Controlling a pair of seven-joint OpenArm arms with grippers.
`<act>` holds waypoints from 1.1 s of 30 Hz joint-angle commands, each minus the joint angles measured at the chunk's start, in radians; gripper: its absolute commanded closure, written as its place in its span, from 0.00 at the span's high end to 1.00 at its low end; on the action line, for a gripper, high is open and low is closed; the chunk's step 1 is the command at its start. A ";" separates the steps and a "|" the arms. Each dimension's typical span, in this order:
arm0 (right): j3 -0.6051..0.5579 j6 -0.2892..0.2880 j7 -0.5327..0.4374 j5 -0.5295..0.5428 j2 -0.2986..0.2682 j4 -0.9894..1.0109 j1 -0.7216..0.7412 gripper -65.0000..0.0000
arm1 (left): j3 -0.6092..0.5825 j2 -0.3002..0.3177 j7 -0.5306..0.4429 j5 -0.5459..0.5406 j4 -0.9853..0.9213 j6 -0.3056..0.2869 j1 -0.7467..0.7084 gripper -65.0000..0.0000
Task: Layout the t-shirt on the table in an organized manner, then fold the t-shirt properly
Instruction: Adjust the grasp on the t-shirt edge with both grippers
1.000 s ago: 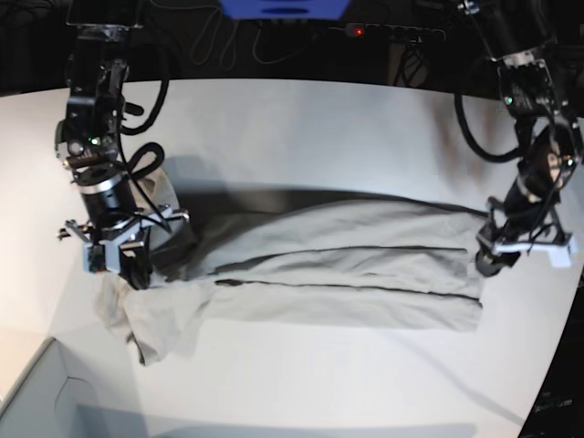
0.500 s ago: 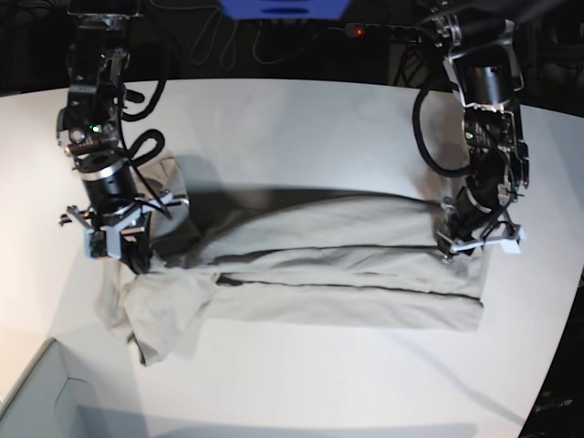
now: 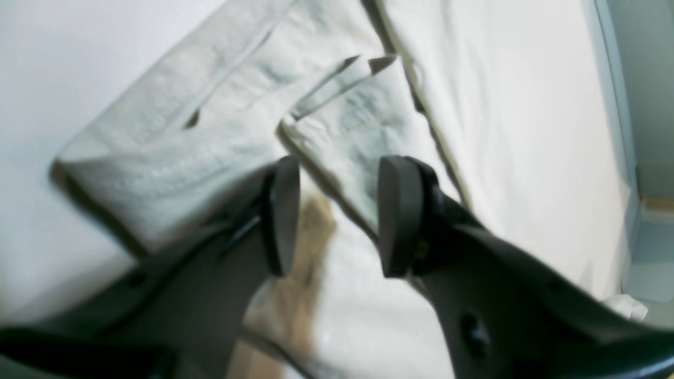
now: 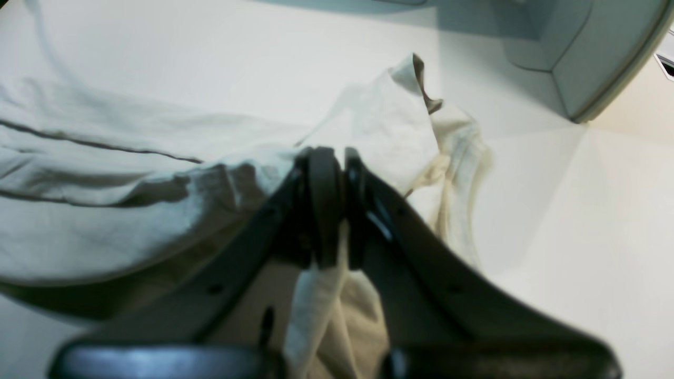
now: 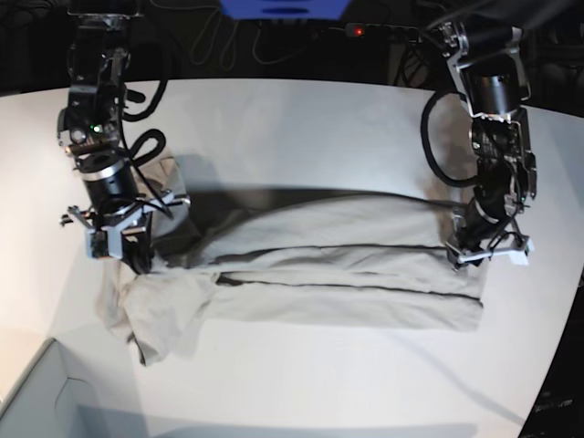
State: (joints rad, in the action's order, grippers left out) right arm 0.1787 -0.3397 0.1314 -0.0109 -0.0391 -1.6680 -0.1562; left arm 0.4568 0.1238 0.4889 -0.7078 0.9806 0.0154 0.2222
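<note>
The worktop (image 5: 301,119) carries the t-shirt (image 5: 347,274), which lies across its middle as a long band, its sides already turned in along two dark seam lines. That lengthwise fold looks done; the end nearest the pale box corner (image 5: 41,392) is crumpled. The right gripper (image 4: 330,210) is clenched on a bunch of cloth at that end. The left gripper (image 3: 337,216) sits over the opposite, hemmed end with its jaws parted (nothing pinched yet). Folding end to end appears to be what remains.
</note>
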 commanded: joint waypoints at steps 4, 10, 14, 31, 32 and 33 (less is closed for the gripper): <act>0.005 0.000 -0.029 0.010 -0.009 -0.016 0.010 0.00 | -0.003 0.007 -0.054 -0.006 -0.036 -0.012 0.055 0.37; 0.002 0.000 -0.029 0.010 -0.009 -0.016 0.010 0.00 | -0.003 0.017 -0.098 -0.006 -0.125 -0.013 0.099 0.37; 0.003 0.000 -0.029 0.010 -0.011 -0.016 0.011 0.00 | -0.003 0.018 -0.101 -0.006 -0.137 -0.013 0.102 0.37; 0.002 0.000 -0.029 0.010 -0.011 -0.016 0.017 0.00 | -0.002 0.007 -0.101 -0.016 -0.131 -0.013 0.078 0.37; 0.002 0.000 -0.029 0.010 -0.011 -0.016 0.017 0.00 | -0.002 0.007 -0.101 -0.016 -0.130 -0.013 0.078 0.37; 0.002 0.000 -0.029 0.010 -0.011 -0.016 0.019 0.00 | -0.002 0.007 -0.101 -0.016 -0.130 -0.013 0.079 0.37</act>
State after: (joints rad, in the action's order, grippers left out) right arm 0.1802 -0.3397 0.1314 -0.0109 -0.0441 -1.6680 -0.1505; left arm 0.4545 0.1242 0.3916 -0.7227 0.8322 0.0040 0.2794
